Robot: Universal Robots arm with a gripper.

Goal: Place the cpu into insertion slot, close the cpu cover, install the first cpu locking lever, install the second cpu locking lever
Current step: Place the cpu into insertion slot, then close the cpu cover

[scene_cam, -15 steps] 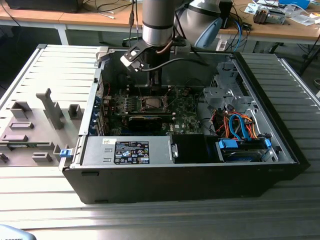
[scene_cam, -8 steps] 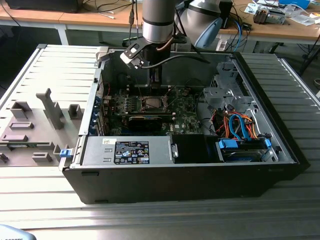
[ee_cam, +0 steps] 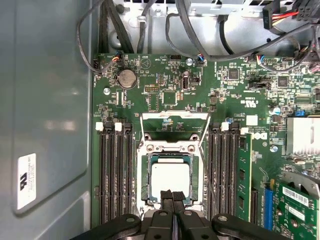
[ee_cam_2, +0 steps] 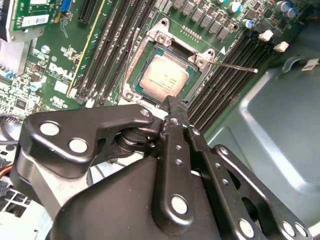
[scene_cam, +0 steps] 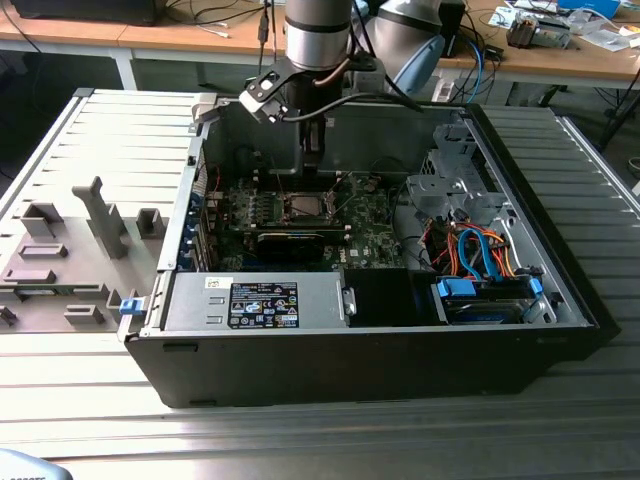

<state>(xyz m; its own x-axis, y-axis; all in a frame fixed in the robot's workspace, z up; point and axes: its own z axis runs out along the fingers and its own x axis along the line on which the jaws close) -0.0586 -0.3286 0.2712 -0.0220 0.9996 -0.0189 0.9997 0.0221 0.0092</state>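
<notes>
The cpu (ee_cam: pixel 170 181) lies flat in the insertion slot (ee_cam: pixel 144 175), pale face up, edges square with the memory slots (ee_cam: pixel 116 175) on either side; being square, it has no long axis; it looks light, stiff and fragile, best held by opposite edges; the cpu cover (ee_cam: pixel 175 116) stands swung open beyond it; the fingers (ee_cam: pixel 166 197) are pressed together on nothing, at the chip's edge; I cannot tell if they touch it.

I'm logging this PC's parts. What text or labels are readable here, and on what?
Nothing quotable:
power supply label: too small.
white sticker on the case wall: blurred.
green circuit board markings: too small.
cpu face print: too faint.
</notes>
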